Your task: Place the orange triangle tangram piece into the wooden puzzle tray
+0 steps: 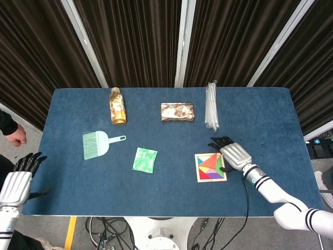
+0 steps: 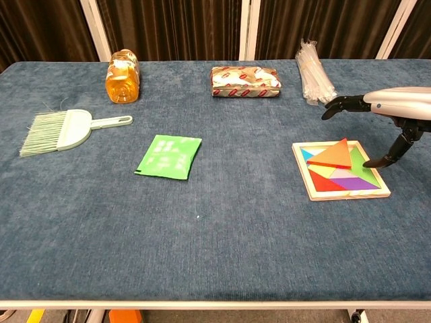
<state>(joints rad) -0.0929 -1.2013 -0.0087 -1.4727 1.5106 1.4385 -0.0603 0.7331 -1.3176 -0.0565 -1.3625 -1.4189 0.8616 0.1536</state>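
dark curtains [image 1: 140,41], blue table [image 1: 171,192], grey floor [image 1: 36,229]

The wooden puzzle tray [image 1: 210,167] lies at 4 o'clock on the blue table [image 1: 78,182]. The right hand [image 1: 233,154] is just beside its right edge, holding nothing.

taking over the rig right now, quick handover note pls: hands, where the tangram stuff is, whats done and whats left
Right hand: holds nothing, fingers apart, hovering at the right edge of the wooden puzzle tray, thumb tip over the tray's right side.
Left hand: holds nothing, off the table's near left corner, away from the work.
Orange triangle: released, lying on the tray over the other pieces. In the chest view it seems to sit tilted on top, not flush in its slot.
Done: the piece has reached the tray.
Left: check the seating and nudge it flat if needed, then pull the right hand clear.
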